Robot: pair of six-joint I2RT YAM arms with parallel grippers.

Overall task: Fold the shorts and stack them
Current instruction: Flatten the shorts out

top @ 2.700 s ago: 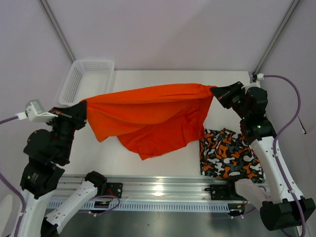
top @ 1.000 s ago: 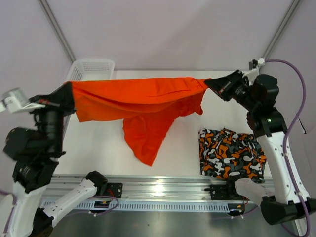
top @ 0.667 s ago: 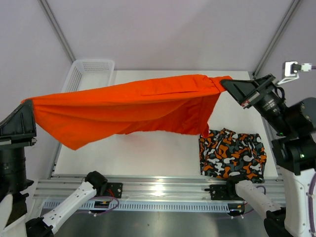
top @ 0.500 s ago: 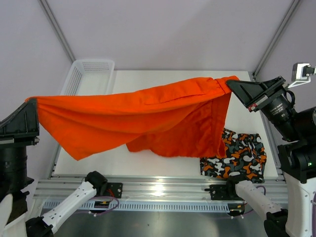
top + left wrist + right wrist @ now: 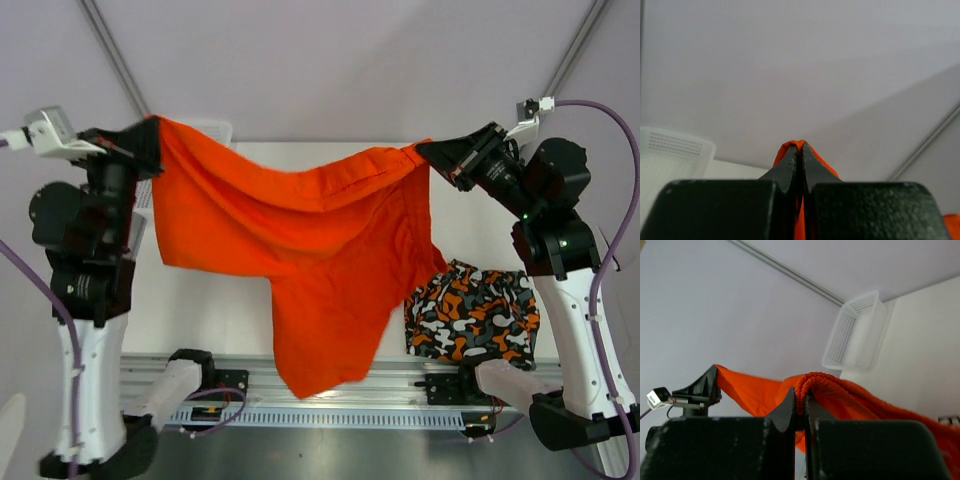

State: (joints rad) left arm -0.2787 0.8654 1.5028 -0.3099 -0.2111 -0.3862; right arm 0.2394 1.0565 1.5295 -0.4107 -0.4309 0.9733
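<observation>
Left gripper (image 5: 150,127): is pinching one end of the plain orange shorts (image 5: 300,240), with its jaws pressed together on the cloth. In the wrist view a tip of orange is peeking out between the fingertips.
Right gripper (image 5: 427,150): is clamping the bunched waistband at the opposite end, jaws closed on the gathers.
Orange shorts: are hanging in the air between the two claws and sagging in the middle. One leg is dangling past the near edge of the table (image 5: 220,300).
Patterned shorts (image 5: 470,312): are lying folded on the table at near right, below the right claw and apart from it.
White mesh basket (image 5: 855,332): is sitting at the table's far left corner, mostly hidden behind the orange cloth in the top view.
</observation>
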